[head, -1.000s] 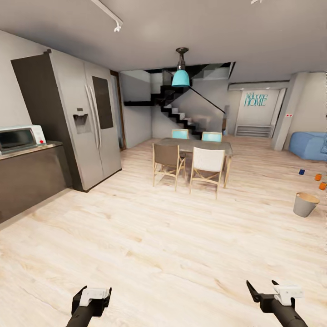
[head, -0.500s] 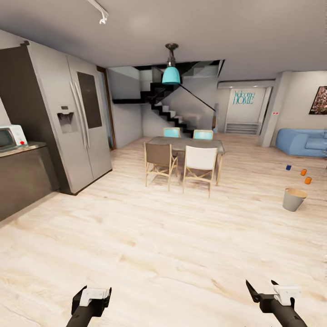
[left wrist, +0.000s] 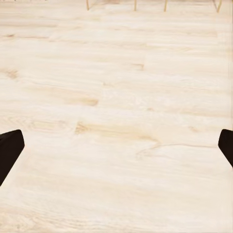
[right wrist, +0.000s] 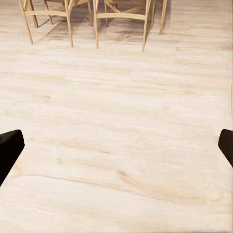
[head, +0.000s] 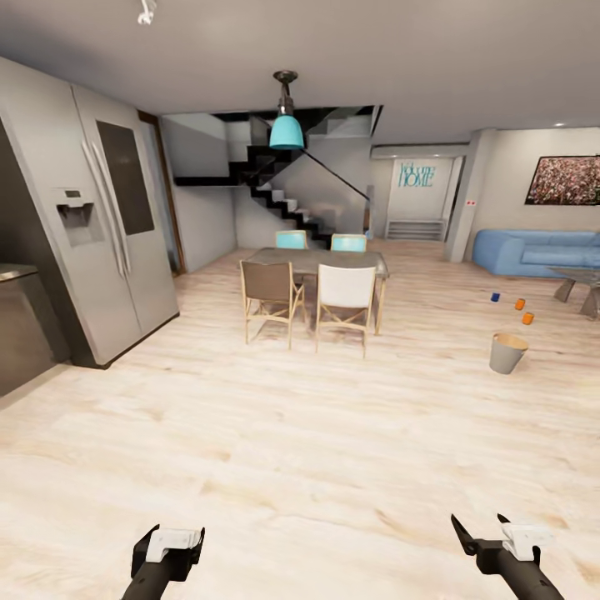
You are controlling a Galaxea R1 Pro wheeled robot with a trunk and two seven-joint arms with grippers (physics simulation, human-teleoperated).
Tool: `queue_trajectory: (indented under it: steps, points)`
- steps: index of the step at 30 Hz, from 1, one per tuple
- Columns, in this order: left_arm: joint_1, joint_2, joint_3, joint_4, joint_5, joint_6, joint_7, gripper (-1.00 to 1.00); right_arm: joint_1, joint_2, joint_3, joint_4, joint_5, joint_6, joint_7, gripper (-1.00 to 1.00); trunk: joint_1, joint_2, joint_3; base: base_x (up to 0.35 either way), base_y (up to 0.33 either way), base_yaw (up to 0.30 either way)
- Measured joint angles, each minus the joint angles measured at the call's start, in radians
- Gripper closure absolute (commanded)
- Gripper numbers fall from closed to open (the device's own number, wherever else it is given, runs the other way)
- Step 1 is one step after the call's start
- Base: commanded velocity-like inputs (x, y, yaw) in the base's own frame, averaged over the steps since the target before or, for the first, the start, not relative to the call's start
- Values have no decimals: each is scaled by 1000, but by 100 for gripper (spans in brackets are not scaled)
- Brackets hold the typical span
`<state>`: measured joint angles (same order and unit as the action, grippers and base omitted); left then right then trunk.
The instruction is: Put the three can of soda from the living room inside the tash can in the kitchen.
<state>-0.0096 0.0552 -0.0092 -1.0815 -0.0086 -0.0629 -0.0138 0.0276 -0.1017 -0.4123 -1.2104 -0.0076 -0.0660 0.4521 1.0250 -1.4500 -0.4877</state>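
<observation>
Far off at the right of the head view, the three cans stand on the wood floor: a dark blue one [head: 495, 296] and two orange ones [head: 520, 304] [head: 527, 317]. The pale grey trash can [head: 507, 353] stands upright on the floor just in front of them, its orange-brown inside showing. My left gripper [head: 169, 547] and right gripper [head: 486, 533] hang low at the near edge, both open and holding nothing, far from the cans. Each wrist view has wide-spread dark fingertips [left wrist: 9, 148] [right wrist: 9, 148] over bare floor.
A dining table [head: 317, 261] with several chairs [head: 344, 302] stands in the middle distance. The steel fridge [head: 100, 242] and a dark counter [head: 17, 329] are at the left. A blue sofa [head: 542, 250] and a low coffee table [head: 583, 279] sit behind the cans. Open floor lies ahead.
The head camera has swung to the right, so the whole scene slid left; the microwave left the picture and the coffee table came in, and the sofa and wall picture show more fully. Grippers unchanged.
</observation>
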Motion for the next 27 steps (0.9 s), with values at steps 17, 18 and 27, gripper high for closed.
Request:
queue_trajectory:
  steps: [17,18,27]
  points:
    - [-1,0,0,0,1,0,0,-100,0,0,-1,0,1,-1,2,-100,0,0,-6,153,109,-162]
    - [-1,0,0,0,1,1,0,-100,0,0,-1,0,1,-1,2,-100,0,0,-6,233,190,-23]
    - [0,0,-1,0,1,1,0,-100,0,1,1,0,0,0,-1,-100,0,0,-6,249,209,-134]
